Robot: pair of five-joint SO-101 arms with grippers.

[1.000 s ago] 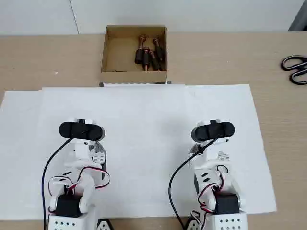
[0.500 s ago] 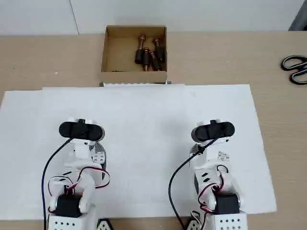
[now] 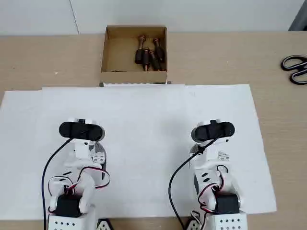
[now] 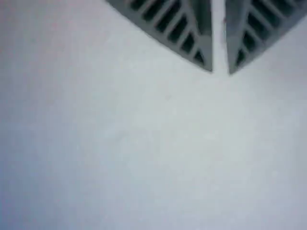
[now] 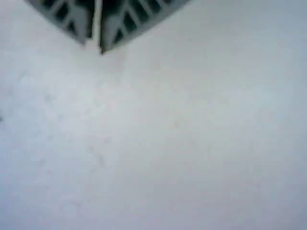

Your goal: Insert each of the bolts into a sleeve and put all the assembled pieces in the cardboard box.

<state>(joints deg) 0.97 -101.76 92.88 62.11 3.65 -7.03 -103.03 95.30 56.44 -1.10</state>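
Sitting over the paper (image 3: 144, 120), left gripper (image 4: 220, 71) and right gripper (image 5: 94, 47) are holding nothing, jaws nearly closed, fingers cropped.

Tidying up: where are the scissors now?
High view: the scissors lie on the bare table at the far right edge, off the white paper, right of the cardboard box.

Brown cardboard box (image 3: 112, 52), copper bolts (image 3: 142, 39), black sleeves (image 3: 139, 57). White paper (image 3: 144, 115) on tan wood-grain table (image 3: 48, 57). Black scissors (image 3: 295, 69). Grey, slatted left end effector (image 4: 218, 72) and right end effector (image 5: 94, 48).
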